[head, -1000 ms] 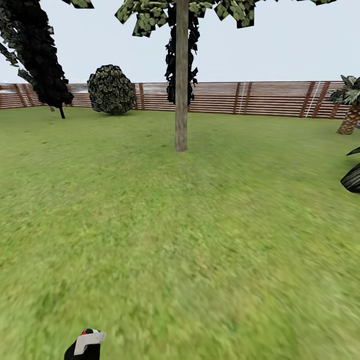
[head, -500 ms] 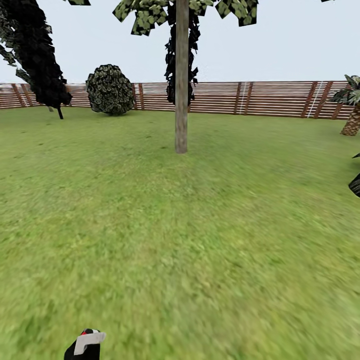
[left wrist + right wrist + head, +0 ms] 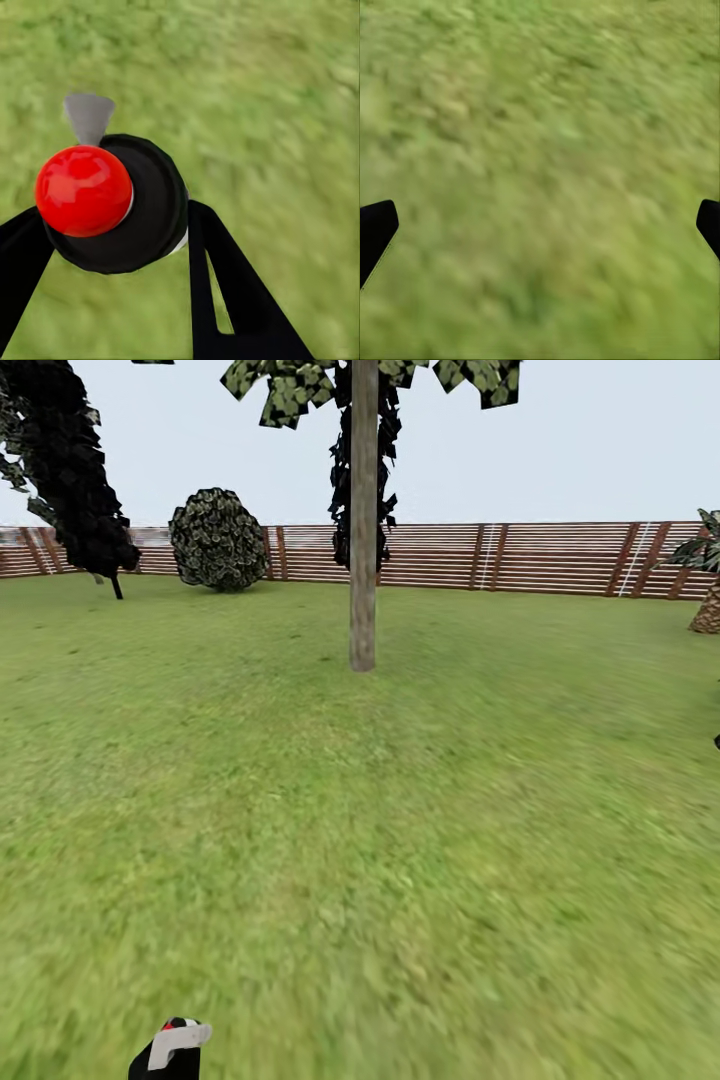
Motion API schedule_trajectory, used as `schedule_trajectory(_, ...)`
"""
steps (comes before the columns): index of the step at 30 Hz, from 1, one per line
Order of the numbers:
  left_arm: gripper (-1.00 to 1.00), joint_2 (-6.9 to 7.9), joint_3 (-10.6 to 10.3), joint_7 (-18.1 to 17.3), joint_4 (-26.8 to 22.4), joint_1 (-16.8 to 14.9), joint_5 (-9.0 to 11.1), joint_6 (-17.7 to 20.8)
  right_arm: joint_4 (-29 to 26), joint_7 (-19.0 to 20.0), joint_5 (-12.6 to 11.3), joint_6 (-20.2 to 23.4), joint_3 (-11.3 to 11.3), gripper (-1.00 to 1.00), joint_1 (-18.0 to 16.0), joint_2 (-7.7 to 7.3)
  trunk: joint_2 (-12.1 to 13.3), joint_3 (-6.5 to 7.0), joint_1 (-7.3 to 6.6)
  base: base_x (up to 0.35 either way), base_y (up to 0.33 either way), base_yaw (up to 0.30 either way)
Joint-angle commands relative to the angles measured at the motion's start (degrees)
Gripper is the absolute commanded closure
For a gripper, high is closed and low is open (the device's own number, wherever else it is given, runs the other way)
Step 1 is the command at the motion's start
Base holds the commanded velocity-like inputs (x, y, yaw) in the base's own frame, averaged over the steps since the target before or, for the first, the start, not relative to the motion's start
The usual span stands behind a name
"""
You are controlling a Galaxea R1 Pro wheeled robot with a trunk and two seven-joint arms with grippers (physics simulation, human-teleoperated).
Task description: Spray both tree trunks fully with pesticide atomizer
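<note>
The pesticide atomizer (image 3: 127, 202) is a dark round bottle with a red ball cap and a light-grey nozzle. It sits between the black fingers (image 3: 225, 285) of my left gripper (image 3: 116, 214), which is shut on it above the grass. The atomizer's top (image 3: 172, 1048) also pokes into the bottom edge of the head view. One tree (image 3: 362, 540) with a bare grey-brown trunk stands straight ahead across the garden lawn (image 3: 400, 840), with blocky leaves at the top. My right gripper (image 3: 540, 225) is open over bare grass, its fingertips (image 3: 375, 232) far apart.
A brown slat fence (image 3: 540, 557) runs along the back. A round bush (image 3: 218, 540) and a dark leaning tree (image 3: 70, 470) stand at the back left. A dark columnar tree (image 3: 343, 500) is behind the trunk, and a short palm (image 3: 708, 595) is at the right edge.
The whole head view has shifted as the camera moves: the trunk's base sits slightly lower and the palm and dark leaves have slid off to the right. The atomizer stays held.
</note>
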Motion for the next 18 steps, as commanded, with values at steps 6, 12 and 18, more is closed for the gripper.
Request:
schedule_trajectory(6, 1.0, -0.02, 0.0, 0.0, 0.0, 0.0, 0.2, -0.2, 0.0, -0.3, 0.2, -0.1, 0.0, -1.0, 0.0, 0.0, 0.0, -0.05, 0.03, 0.339, 0.0, 0.0)
schedule_trajectory(12, 1.0, 0.02, 0.0, 0.0, 0.0, 0.0, 0.1, -0.2, 0.0, -0.3, 0.2, -0.1, 0.0, -1.0, 0.0, -0.01, 0.0, -0.05, 0.03, 0.338, 0.0, 0.0)
schedule_trajectory(18, 1.0, 0.06, 0.1, 0.0, 0.0, 0.0, 0.2, -0.2, 0.0, -0.3, 0.2, -0.1, 0.0, -1.0, 0.0, 0.0, 0.0, -0.05, 0.03, 0.339, 0.0, 0.0)
